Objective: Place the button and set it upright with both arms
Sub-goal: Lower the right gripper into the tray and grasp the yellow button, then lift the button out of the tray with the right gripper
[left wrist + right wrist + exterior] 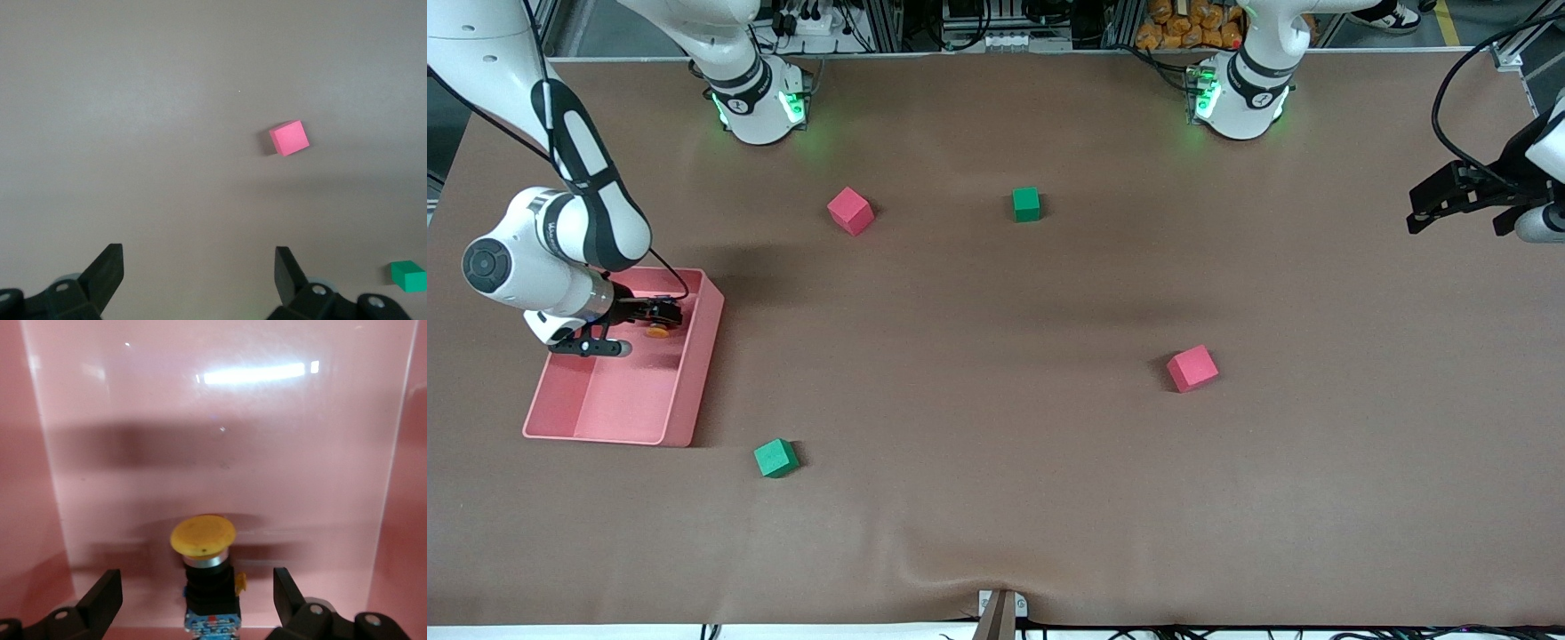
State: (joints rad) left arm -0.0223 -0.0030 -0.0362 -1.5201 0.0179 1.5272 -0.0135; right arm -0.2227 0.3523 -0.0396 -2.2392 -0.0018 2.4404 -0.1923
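— So where is the button (203, 577)?
— Inside the pink tray (694, 373), at the right arm's end of the table; its orange cap (658, 332) shows between the spread fingers of the right gripper (660, 313), which sits low in the tray, not gripping it.
— And the left gripper (1449, 197)?
— Waiting well apart from the tray, at the left arm's end, fingers (107, 270) apart; a red cube (289, 138) lies on the table below it.

Button (203, 577): black body, round orange cap, lying in pink tray (694, 391), between right claw's (193, 597) spread fingers.
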